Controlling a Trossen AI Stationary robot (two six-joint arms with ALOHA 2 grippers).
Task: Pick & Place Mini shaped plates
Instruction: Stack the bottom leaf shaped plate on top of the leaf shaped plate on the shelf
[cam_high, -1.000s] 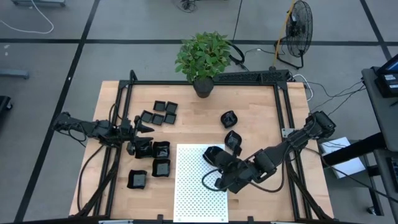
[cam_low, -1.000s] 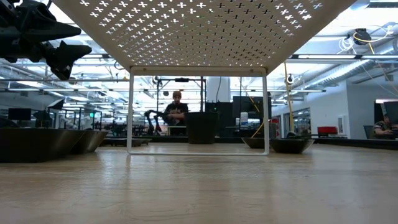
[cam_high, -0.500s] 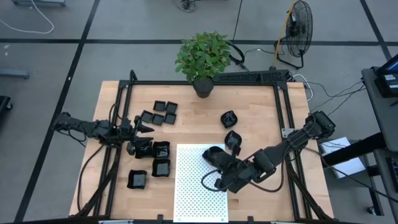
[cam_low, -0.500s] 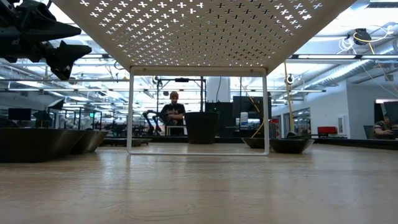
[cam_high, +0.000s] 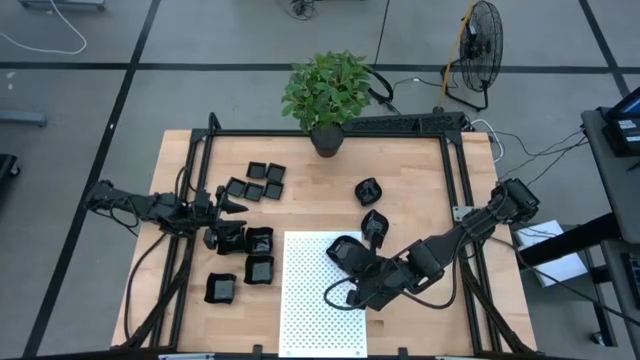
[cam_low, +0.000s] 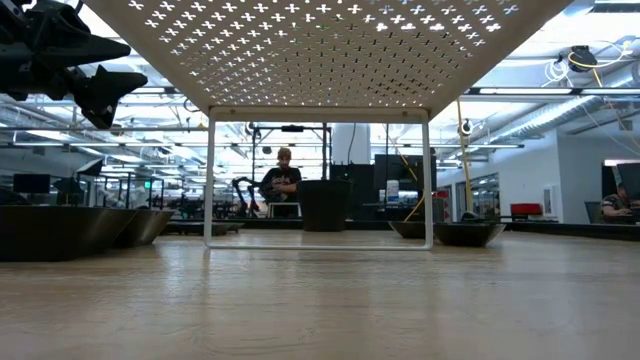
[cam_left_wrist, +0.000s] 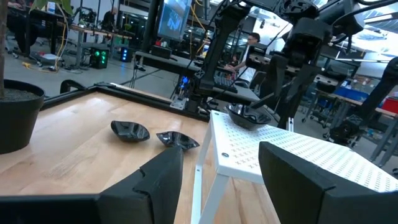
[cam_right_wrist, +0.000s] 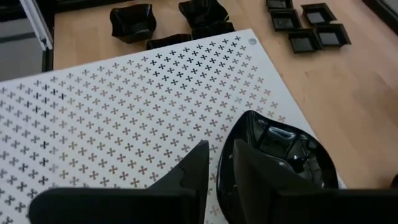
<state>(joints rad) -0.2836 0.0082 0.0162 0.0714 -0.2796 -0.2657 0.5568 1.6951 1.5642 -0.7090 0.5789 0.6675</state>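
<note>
Around you was a grey workshop floor, and on it stood the wooden counter (cam_high: 420, 190) with a potted plant (cam_high: 326, 95) at its far edge and a fan (cam_high: 478, 45) on the floor beyond. A white raised stand with small cross-shaped holes stood at the counter's near middle. Your right gripper (cam_high: 345, 292) hung over the stand's right part, and its jaws stood slightly apart with the rim of a wavy black dish (cam_right_wrist: 280, 162) between them; in the right wrist view the dish appeared to sit on the stand, though you could not tell whether the jaws were clamping it. Two more wavy dishes (cam_high: 371, 208) lay on the bare wood just beyond the stand's far right corner. A cluster of square dishes (cam_high: 257, 181) lay on the counter's left half, with other black dishes (cam_high: 258, 255) beside the stand's left edge. Your left gripper (cam_high: 240, 207) waited above that left side, its jaws half open and holding nothing. In the low view a person (cam_low: 282, 182) stood far back in the room.
</note>
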